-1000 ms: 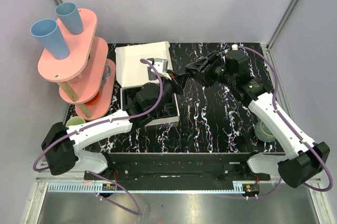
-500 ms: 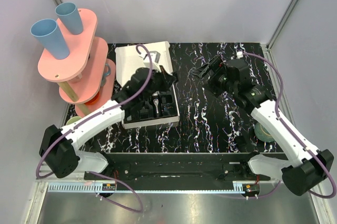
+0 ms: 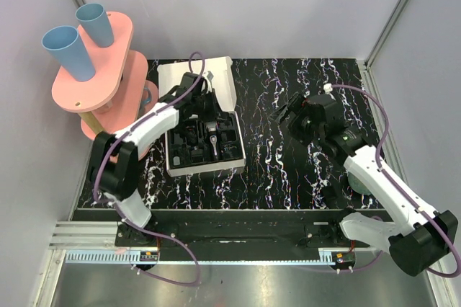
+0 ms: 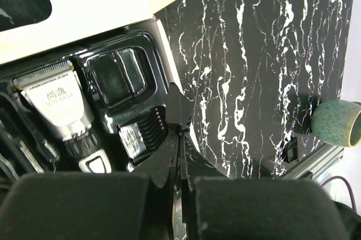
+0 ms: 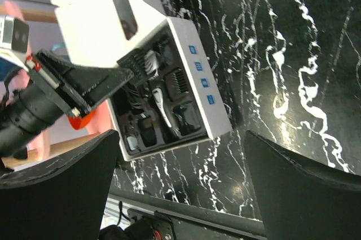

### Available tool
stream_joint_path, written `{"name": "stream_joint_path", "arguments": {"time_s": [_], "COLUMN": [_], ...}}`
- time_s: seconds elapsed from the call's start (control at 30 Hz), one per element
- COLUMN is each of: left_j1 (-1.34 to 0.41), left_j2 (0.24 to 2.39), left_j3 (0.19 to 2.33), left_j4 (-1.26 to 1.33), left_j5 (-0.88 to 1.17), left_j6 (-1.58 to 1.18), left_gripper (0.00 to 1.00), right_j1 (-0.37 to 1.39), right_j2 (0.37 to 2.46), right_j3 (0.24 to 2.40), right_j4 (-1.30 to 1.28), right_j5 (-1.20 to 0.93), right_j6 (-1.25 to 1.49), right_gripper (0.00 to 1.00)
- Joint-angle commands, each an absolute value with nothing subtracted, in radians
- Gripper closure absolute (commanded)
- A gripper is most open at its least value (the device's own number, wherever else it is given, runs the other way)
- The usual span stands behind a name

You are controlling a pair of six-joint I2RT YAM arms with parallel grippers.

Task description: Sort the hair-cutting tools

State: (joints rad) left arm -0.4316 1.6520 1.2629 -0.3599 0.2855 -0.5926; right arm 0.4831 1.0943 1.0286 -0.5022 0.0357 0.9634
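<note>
The slim black clipper with a grey head (image 4: 53,96) lies in the black moulded tray of the white box (image 3: 205,168), with black comb attachments (image 4: 141,136) in the slots beside it. My left gripper (image 4: 180,136) hovers over the tray's right side, shut on a small black comb attachment (image 4: 178,102) at its tips. Its teeth show in the right wrist view (image 5: 139,60). My right gripper (image 5: 183,195) is open and empty above the table, right of the box (image 5: 200,76). In the top view it is at mid-table (image 3: 286,109).
The box's white lid (image 3: 184,76) stands open at the back. A pink tiered stand (image 3: 108,62) with blue cups (image 3: 68,51) is on the left. A dark teal bowl (image 4: 337,123) sits near the front right, partly behind my right arm (image 3: 362,179).
The two grippers were close together at mid-table; my left gripper has swung left and down over the box, and my right gripper has drawn back to the right and towards me, open.
</note>
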Motion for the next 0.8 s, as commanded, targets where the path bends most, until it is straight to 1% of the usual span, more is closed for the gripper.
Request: {"name": "stream_joint_path", "arguments": {"time_s": [0.0,0.23,0.77], "left_j1": [-0.390,-0.370,-0.353], "left_j2": [1.758,1.827,1.896], "left_j3": [1.365,1.401,1.371], "left_j4": [-0.380,-0.359,-0.295], "left_j5": [0.454,0.456,0.483], "left_j6": [-0.612,-0.637,-0.681], "left_gripper": [1.00,1.00,1.00], "right_j1": [0.483,0.483,0.482], "right_j2": [1.054,1.022,1.025], "right_j3": [1.002,0.973,0.965], "right_j4": [-0.531,-0.532,-0.535], "right_j5": [0.061,0.075,0.058], "right_j6": [0.936,0.933,0.914], "right_gripper": [0.00,0.00,0.01]}}
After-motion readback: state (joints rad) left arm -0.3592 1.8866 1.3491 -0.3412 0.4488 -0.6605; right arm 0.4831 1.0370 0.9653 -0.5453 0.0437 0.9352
